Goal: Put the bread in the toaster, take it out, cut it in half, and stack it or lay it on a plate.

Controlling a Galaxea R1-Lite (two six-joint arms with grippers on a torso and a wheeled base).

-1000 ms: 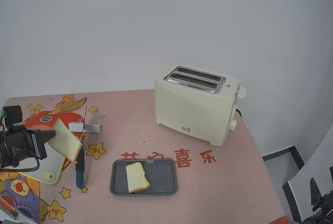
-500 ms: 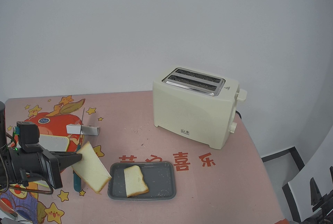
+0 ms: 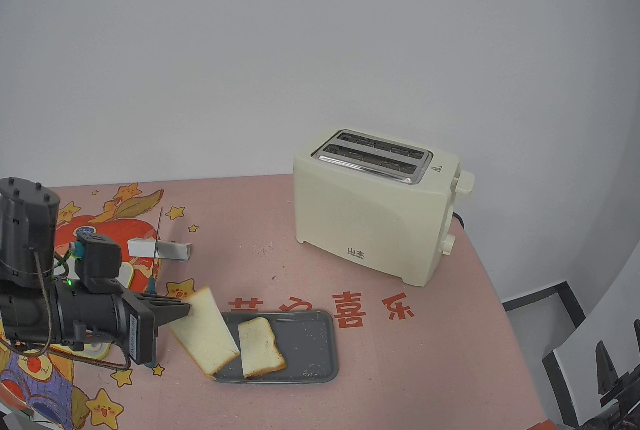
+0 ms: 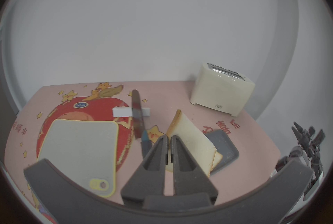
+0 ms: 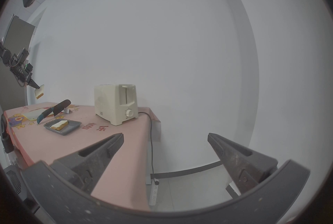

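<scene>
Left gripper [image 3: 181, 311] is out over the pink table [image 3: 433, 345], just off the left end of the grey tray [image 3: 303, 345], with its jaws pinched on one corner of a half-slice of bread [image 3: 205, 333]. The slice hangs tilted, crust edge down, its lower corner overlapping the tray's left rim in the head view. The right wrist view shows it lifted clear of the tabletop. From the left wrist camera the two fingers [image 4: 158, 155] sit close together with the slice edge between them. A second half-slice [image 3: 260, 346] lies flat on the tray, left of centre, just beside the held one. The cream toaster [image 3: 373, 205] stands behind the tray toward the wall, well apart from both pieces. Knife [image 4: 136, 113] rests with its blade across a small white block [image 4: 121, 112], its blue handle toward the robot. The pale cutting board [image 4: 79, 151] lies next to it on the apple print. Right gripper [image 5: 164, 136] hangs off the table's right side, over the floor, with its jaws spread wide and nothing between them.
</scene>
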